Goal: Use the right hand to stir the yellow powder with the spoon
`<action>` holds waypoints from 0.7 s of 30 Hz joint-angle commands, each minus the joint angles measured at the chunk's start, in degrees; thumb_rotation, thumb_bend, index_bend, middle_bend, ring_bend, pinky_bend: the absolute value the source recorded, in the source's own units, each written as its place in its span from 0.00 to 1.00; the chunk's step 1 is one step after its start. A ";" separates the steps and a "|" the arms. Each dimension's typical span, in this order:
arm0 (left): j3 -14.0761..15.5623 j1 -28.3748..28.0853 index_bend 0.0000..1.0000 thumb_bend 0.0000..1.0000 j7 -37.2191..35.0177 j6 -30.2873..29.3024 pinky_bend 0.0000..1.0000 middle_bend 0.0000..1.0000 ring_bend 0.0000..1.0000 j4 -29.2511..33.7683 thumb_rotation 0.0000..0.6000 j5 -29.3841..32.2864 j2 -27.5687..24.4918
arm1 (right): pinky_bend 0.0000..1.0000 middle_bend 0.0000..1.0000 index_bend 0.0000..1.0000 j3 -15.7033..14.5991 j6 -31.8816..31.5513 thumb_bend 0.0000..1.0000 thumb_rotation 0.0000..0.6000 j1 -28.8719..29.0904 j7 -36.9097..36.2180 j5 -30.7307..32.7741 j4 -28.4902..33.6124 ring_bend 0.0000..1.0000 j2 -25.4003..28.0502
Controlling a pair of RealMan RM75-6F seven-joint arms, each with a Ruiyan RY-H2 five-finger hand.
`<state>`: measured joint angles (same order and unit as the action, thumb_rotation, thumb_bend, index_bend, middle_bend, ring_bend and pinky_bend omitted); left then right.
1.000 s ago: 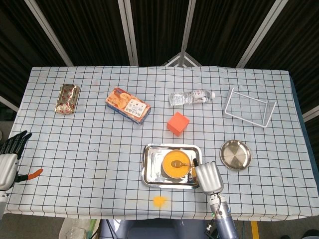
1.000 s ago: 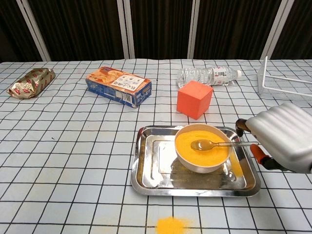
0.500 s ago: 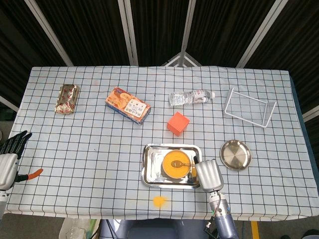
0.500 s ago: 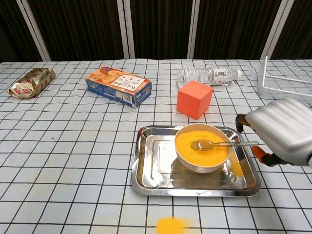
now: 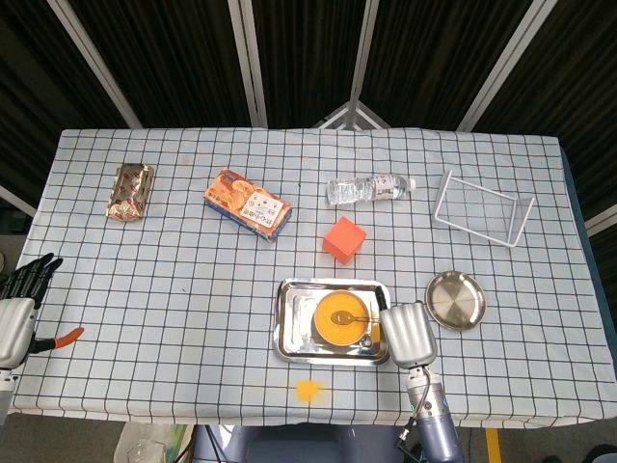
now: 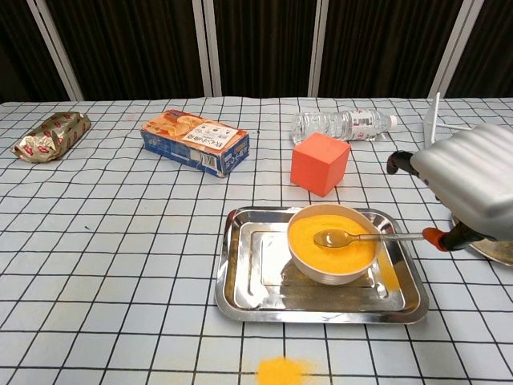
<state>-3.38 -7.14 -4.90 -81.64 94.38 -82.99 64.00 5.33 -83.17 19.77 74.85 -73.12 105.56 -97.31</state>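
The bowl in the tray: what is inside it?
The bowl holds yellow powder with the spoon lying on it, handle over the right rim. What lies beneath the powder surface is covered.

On the checkered counter (image 5: pixel 193 280), a steel tray (image 5: pixel 294 338) holds a bowl of yellow powder (image 5: pixel 335 326) with the spoon (image 5: pixel 349 317) lying in it, handle toward the right hand (image 5: pixel 407 334), which sits at the tray's right edge; whether it touches the handle cannot be told. A small spill of powder (image 5: pixel 308 390) lies below the tray, a round metal plate (image 5: pixel 456 300) to its right and an orange cube (image 5: pixel 344 239) above. The left hand (image 5: pixel 19 309) rests off the counter's left edge.
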 commanded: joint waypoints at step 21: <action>-0.92 0.12 0.00 0.00 3.09 -3.29 0.00 0.00 0.00 -3.02 1.00 -1.60 1.83 | 0.81 0.97 0.51 5.39 -4.11 0.33 1.00 1.76 2.39 16.72 8.95 0.98 -0.44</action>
<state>-4.25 -7.01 -2.11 -84.72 91.59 -84.43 65.70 10.41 -87.01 21.30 77.47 -56.79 114.45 -97.68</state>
